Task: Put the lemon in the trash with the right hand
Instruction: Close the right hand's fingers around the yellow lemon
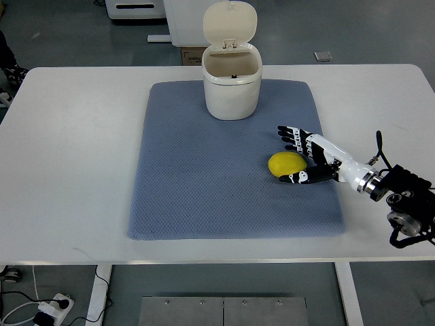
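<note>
The right hand (pixel 307 157) reaches in from the right edge over the blue mat (pixel 204 190), its fingers (pixel 291 133) spread wide and holding nothing, with the thumb lying low along the near side. The lemon (pixel 286 164) sits on the mat just beside the open palm, between the upper fingers and the thumb, and appears to touch the thumb's tip, though no grasp has closed around it. Beyond the fingers, toward the far side of the counter (pixel 75 149), stands the cream trash bin (pixel 232 87), upright on the mat's far edge and well apart from the lemon. Its hinged lid (pixel 230 22) is flipped up and back, leaving the mouth open; the part of the inside that shows is a bare pale wall and shaded hollow, with nothing to be seen in it, though the bottom is hidden from this angle. The mat lies flat in the middle of the white counter, with the hand's wrist and black forearm housing (pixel 408 197) hanging past its right border over bare counter. On the floor past the counter's far edge, behind the bin, a cardboard box (pixel 192 54) and the base of some white furniture (pixel 136 9) show. Below the counter's near edge, far from the fingers at the lower left, a white power strip (pixel 53 307) with cables lies on the floor
</note>
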Robot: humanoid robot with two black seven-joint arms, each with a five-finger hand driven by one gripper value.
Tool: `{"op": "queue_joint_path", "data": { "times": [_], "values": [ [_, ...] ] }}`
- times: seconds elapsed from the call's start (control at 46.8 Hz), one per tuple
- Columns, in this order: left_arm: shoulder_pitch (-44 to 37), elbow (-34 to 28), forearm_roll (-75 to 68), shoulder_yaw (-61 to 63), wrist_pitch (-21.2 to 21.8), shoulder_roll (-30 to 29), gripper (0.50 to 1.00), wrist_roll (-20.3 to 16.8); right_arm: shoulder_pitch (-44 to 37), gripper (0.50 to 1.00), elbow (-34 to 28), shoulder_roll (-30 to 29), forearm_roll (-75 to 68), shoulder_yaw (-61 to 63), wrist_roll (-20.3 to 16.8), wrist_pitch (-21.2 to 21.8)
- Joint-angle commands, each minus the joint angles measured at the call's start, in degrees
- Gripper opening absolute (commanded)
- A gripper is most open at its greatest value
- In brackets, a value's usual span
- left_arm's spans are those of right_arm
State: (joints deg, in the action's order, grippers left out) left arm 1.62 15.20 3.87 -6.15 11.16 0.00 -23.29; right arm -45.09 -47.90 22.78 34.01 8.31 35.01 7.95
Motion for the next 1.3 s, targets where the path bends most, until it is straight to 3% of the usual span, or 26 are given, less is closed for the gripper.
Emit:
{"op": "queue_joint_path", "data": {
  "times": [0.0,0.555,0.769,0.897,1.089,1.132,1.281],
  "values": [
    [0.05,0.00,0.00,0.00,0.00,0.00,1.000,0.00,0.09,0.924,0.00,-0.10,0.00,-0.05,-0.01,-0.30],
    [0.05,0.00,0.00,0.00,0.00,0.00,1.000,0.00,0.09,0.910,0.00,-0.02,0.00,-3.30,-0.01,-2.50],
    [0.05,0.00,0.00,0.00,0.00,0.00,1.000,0.00,-0.08,0.870,0.35,0.07,-0.53,-3.12,-0.01,-2.76],
    [0.05,0.00,0.00,0.00,0.00,0.00,1.000,0.00,-0.17,0.778,0.35,0.07,-0.61,-3.12,-0.01,-2.68],
    [0.05,0.00,0.00,0.00,0.00,0.00,1.000,0.00,-0.17,0.577,0.27,0.16,-0.79,-3.12,-0.01,-2.76],
    [0.05,0.00,0.00,0.00,0.00,0.00,1.000,0.00,-0.17,0.500,0.18,0.42,-0.79,-3.21,-0.01,-2.59],
    [0.05,0.00,0.00,0.00,0.00,0.00,1.000,0.00,-0.35,0.500,0.09,1.04,-0.88,-2.95,-0.01,-2.68]
  ]
}}
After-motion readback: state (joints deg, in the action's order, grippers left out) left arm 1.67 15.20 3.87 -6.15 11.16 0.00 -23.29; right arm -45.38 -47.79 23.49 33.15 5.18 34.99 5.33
